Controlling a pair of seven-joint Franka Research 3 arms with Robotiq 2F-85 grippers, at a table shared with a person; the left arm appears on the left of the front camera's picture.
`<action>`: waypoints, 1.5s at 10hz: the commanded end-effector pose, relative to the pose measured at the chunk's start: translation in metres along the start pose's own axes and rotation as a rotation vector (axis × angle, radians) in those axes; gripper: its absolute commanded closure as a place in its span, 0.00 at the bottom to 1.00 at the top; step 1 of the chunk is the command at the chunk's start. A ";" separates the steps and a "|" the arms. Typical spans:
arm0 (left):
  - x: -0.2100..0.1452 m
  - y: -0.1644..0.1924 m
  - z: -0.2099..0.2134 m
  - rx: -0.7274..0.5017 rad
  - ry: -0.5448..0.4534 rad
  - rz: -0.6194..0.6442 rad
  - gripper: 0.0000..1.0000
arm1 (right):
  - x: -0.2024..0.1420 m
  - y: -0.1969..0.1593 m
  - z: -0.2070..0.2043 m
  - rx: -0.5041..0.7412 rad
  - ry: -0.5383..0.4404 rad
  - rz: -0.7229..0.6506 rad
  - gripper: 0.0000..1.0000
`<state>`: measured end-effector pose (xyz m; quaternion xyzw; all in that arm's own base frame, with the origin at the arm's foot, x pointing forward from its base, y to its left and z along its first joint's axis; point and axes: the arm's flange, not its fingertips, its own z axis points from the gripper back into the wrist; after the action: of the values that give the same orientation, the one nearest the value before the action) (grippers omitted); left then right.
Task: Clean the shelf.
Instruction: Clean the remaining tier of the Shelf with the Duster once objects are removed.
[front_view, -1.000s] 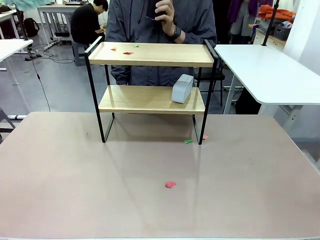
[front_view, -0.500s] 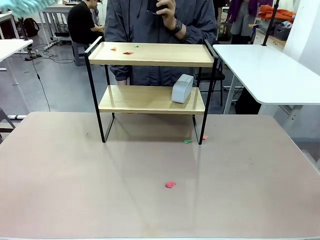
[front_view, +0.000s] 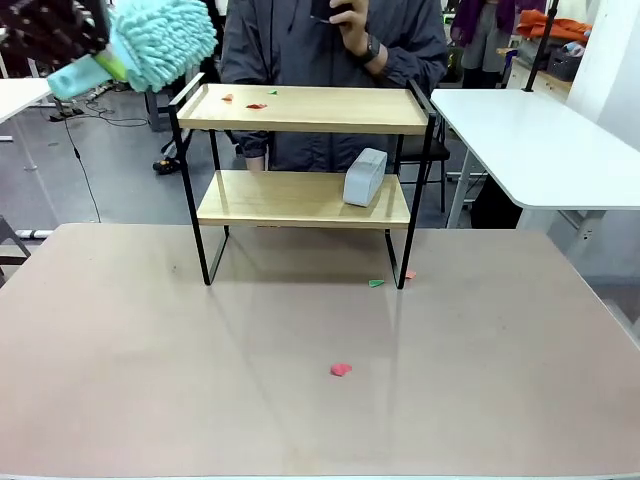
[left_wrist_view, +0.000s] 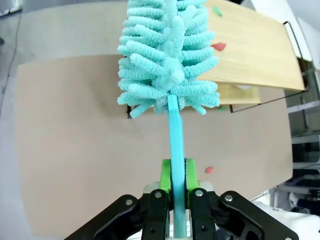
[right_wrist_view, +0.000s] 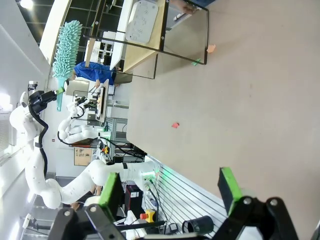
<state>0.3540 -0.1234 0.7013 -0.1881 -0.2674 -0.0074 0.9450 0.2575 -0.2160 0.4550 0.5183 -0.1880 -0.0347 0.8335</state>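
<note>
The left tool (left_wrist_view: 174, 175) pinched the handle of a teal duster (left_wrist_view: 167, 55) near the top of the shelf (front_view: 300, 110) — the right tool (right_wrist_view: 169, 186) stood spread.

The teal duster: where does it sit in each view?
Front view: duster top left, by the shelf's left end.
Left wrist view: duster centre, handle clamped in the left hand.
Right wrist view: duster upper left, far off.
Shared landmark: the shelf.
</note>
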 end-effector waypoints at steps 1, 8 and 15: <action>0.009 -0.009 0.005 0.033 -0.023 0.042 0.88 | 0.002 0.001 -0.001 0.023 -0.017 0.026 0.00; 0.007 -0.045 -0.055 0.091 0.047 -0.073 0.88 | 0.002 0.001 -0.001 0.023 -0.017 0.026 0.00; 0.001 -0.052 -0.080 0.002 0.179 -0.140 0.88 | 0.002 0.001 -0.001 0.023 -0.017 0.026 0.00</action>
<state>0.3886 -0.2034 0.6540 -0.1496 -0.2104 -0.0654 0.9639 0.2575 -0.2160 0.4550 0.5184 -0.1880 -0.0346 0.8335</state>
